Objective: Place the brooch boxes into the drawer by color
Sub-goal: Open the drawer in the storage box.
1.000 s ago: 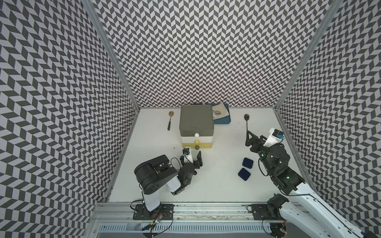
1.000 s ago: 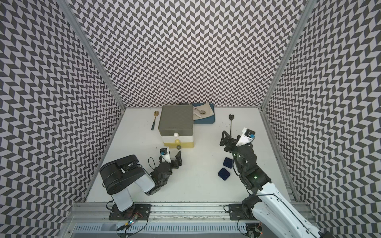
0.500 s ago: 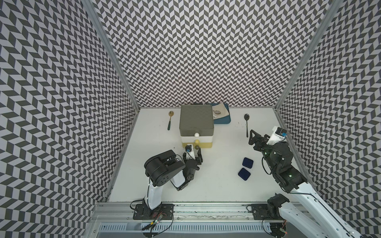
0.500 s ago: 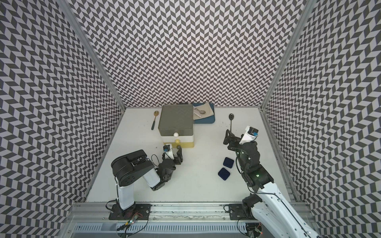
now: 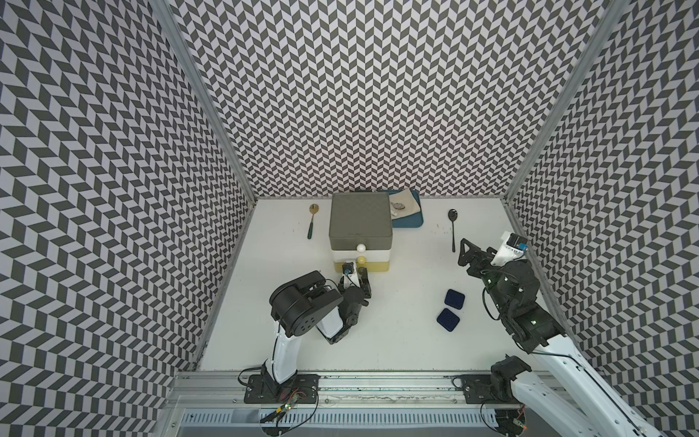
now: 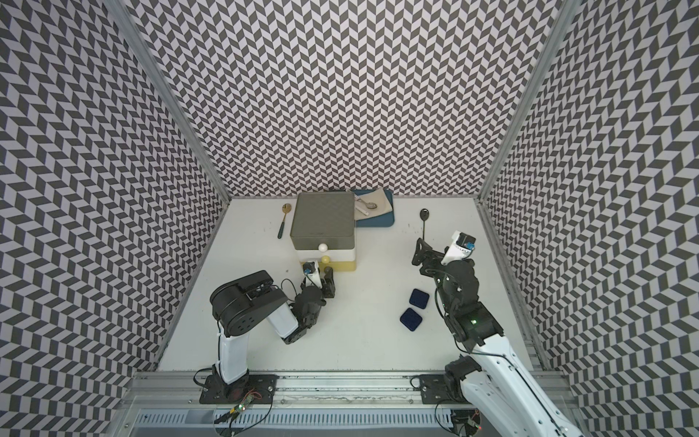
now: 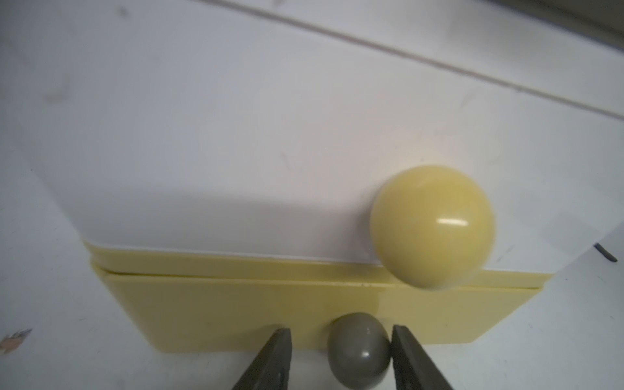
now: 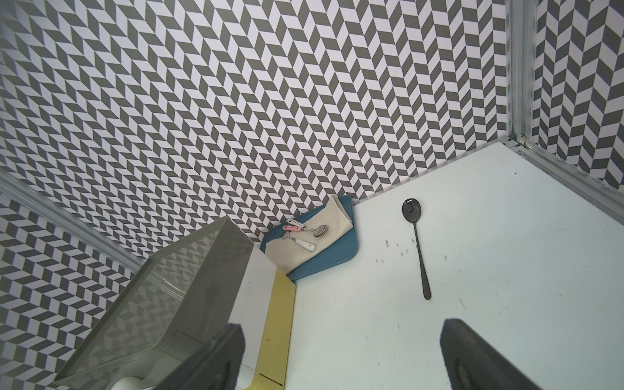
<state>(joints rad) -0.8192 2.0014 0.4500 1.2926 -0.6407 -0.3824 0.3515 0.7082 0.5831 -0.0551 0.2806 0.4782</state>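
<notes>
The drawer (image 5: 359, 223) stands at the back middle, with a grey top tier, a white middle tier and a pale yellow bottom tier, all pushed in. My left gripper (image 5: 355, 271) is low on the table at the bottom tier's front. In the left wrist view its jaws (image 7: 341, 329) straddle the grey ball knob (image 7: 359, 351). One finger touches the knob; the other stands apart from it. Two dark blue brooch boxes (image 5: 454, 298) (image 5: 448, 319) lie side by side at the right. My right gripper (image 5: 472, 251) hovers open and empty behind them.
A blue tray (image 5: 410, 223) with a cloth and small spoons sits behind the drawer's right side. A gold spoon (image 5: 312, 221) lies left of the drawer, and a dark spoon (image 5: 452, 227) lies right of it. Patterned walls close in three sides.
My left arm has reached forward to the drawer's bottom tier, and its jaws have narrowed round the grey knob. The right gripper has drifted slightly right, still wide open.
</notes>
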